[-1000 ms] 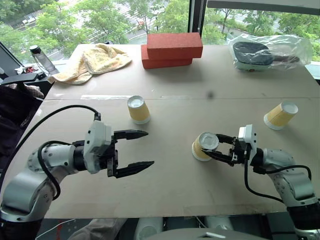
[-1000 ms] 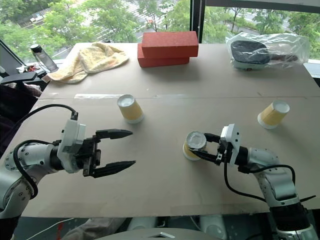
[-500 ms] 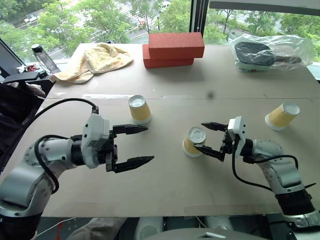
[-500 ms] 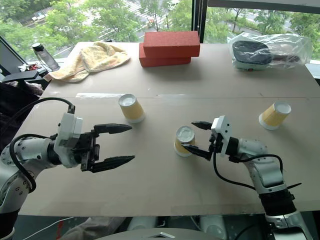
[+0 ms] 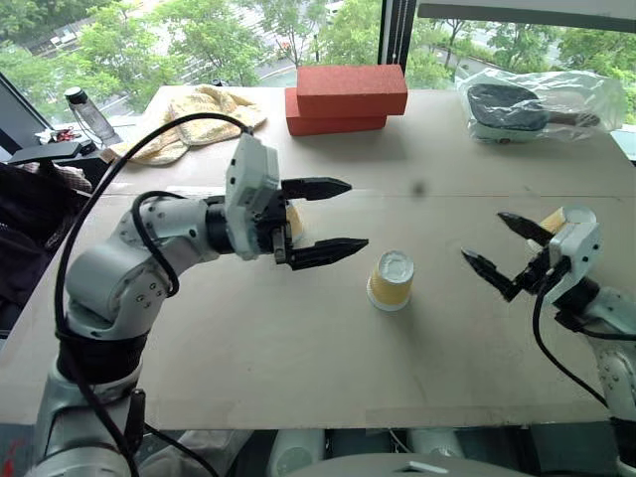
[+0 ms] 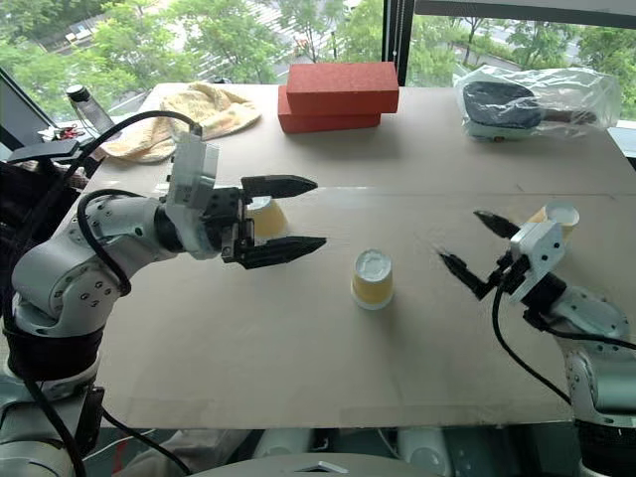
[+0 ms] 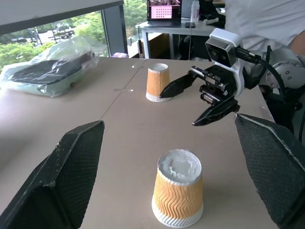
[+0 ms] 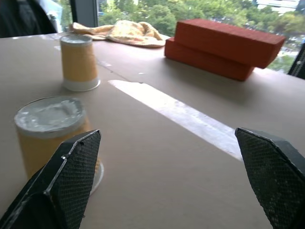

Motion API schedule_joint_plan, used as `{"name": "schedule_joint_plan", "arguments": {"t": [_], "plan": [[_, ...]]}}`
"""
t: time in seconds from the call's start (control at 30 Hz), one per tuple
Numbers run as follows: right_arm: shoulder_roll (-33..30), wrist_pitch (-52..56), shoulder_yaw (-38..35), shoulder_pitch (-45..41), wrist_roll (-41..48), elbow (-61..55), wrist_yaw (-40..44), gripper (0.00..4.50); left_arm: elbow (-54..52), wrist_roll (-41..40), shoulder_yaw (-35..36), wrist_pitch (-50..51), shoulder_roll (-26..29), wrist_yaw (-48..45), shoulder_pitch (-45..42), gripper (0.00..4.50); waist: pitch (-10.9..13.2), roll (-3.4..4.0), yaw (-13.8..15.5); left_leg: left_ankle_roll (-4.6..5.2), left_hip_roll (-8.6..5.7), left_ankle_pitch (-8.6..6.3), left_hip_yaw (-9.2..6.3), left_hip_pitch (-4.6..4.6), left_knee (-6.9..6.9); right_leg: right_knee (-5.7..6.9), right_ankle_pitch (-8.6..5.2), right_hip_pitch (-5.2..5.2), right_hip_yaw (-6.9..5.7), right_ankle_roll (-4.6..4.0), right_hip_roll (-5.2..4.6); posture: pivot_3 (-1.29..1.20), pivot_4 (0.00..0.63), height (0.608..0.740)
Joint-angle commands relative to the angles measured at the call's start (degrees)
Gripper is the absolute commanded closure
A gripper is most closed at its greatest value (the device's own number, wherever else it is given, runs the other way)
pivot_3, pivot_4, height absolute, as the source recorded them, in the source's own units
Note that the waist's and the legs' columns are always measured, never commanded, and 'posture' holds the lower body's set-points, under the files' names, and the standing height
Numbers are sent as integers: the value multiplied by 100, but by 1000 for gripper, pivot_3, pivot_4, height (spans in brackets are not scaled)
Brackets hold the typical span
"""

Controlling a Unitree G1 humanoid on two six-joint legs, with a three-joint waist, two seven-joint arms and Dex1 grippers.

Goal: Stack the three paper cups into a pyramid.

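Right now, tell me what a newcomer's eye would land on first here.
The yellow paper cup standing upside down alone mid-table, flanked by two open black hands: the left hand hovering near a second cup, the right hand beside a third cup. Behind them, two stacked red bricks sit at the table's far edge.

We saw two red bricks [image 5: 346, 98] stacked at the table's [image 5: 298, 358] far edge, well beyond the claws. A yellow towel [image 5: 199, 114] lay crumpled left of them, past the left claw, with a bottle [image 5: 81, 114] further left. A plastic-wrapped dark object [image 5: 537, 102] sat far beyond the right claw. A tape strip [image 8: 176, 114] crossed the tabletop.
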Motion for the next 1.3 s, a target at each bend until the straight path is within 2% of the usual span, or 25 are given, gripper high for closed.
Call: {"name": "schedule_joint_plan", "arguments": {"t": [0.03, 0.3, 0.43, 0.73, 0.8, 0.87, 0.9, 0.93, 1.17, 1.3], "plan": [[5, -349, -462, -246, -444, 493, -740, 37, 61, 114, -184, 131, -104, 18, -306, 0, 1, 0, 11, -1, -1, 1, -1, -1, 0, 0, 0, -1, 1, 0, 0, 0, 150, 730], [0, -465, -750, -862, -888, 1765, -1813, 37, 350, 465, -503, 329, -247, -10, -723, 0, 5, 7, -5, -6, 3, 4, -4, -1, -1, 1, 0, -2, 14, 0, 9, 0, 150, 730], [-23, -627, -760, -1011, -1059, 2212, -2047, 37, 332, 492, -479, 401, -324, -22, -742, 0, 5, 7, 4, -7, 1, 4, -2, -1, 1, 2, 0, -2, 17, 0, 6, 0, 150, 730], [49, -216, -920, -1418, -661, 2917, -2320, 37, 312, 570, -428, 448, -302, -142, -672, 0, 6, 9, 0, -8, 4, 5, -1, -1, 0, 3, 0, -2, 18, 0, 6, 0, 150, 730], [95, -101, -908, -1482, -508, 2967, -2231, 546, 300, 564, -423, 466, -301, -150, -665, 0, 6, 9, 1, -9, 4, 5, -2, -1, 0, 3, 0, -2, 17, 0, 6, 0, 150, 730], [96, -111, -874, -1504, -483, 2994, -2204, 1283, 301, 568, -420, 476, -301, -149, -661, 0, 6, 9, 1, -9, 4, 5, -3, -1, 0, 3, 0, -2, 16, 0, 6, 0, 150, 730], [103, -94, -867, -1495, -464, 2984, -2204, 1854, 287, 563, -409, 483, -292, -149, -647, 0, 6, 9, 2, -9, 5, 5, -3, -1, 0, 3, 0, -2, 16, 0, 6, 0, 150, 730], [119, -48, -875, -1491, -429, 2973, -2214, 2151, 275, 555, -399, 489, -285, -149, -634, 0, 6, 9, 1, -9, 5, 5, -3, -1, 0, 3, 0, -2, 16, 0, 6, 0, 150, 730], [115, -170, -749, -1457, -377, 2874, -2000, 2248, 245, 552, -359, 475, -243, -163, -547, 0, 6, 9, -13, -9, 6, 6, -3, -1, 0, 5, 0, -2, 17, 0, 6, 0, 150, 730], [79, -135, -534, -1295, -154, 2300, -1403, 2248, 183, 550, -212, 355, -71, -326, -325, 0, 6, 10, -55, -9, 9, 6, -2, 0, 0, 5, 0, -3, 17, 0, 7, 0, 150, 730]]}}
